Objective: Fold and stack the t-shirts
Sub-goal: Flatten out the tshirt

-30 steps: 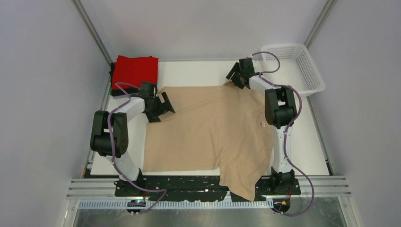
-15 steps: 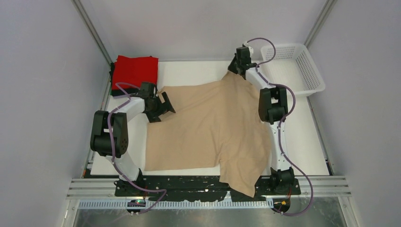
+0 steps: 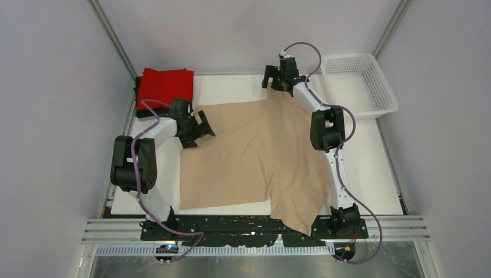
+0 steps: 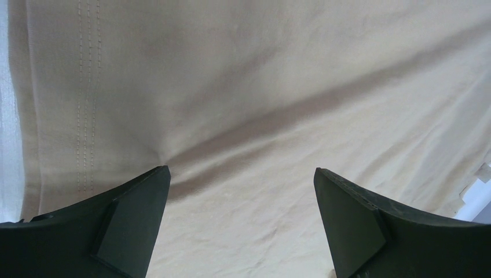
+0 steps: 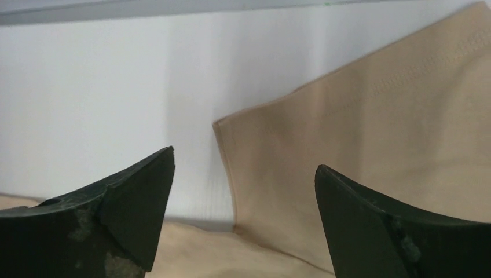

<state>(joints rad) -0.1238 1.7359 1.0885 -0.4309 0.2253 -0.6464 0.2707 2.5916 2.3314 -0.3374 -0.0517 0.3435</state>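
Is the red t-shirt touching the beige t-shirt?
Apart. The top view shows bare white table between the red t-shirt and the nearest corner of the beige t-shirt.

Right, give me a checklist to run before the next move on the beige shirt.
1. The left gripper open, over the hem of the beige t-shirt: ok.
2. The right gripper open, far corner lying ahead of it: ok.
3. Cloth flat: not ok, creases run by the left gripper.
4. All cloth on the table: not ok, the sleeve lies past the near edge.
5. The red t-shirt folded, apart from the beige one: ok.
6. Edge under the right arm: cannot tell, hidden.
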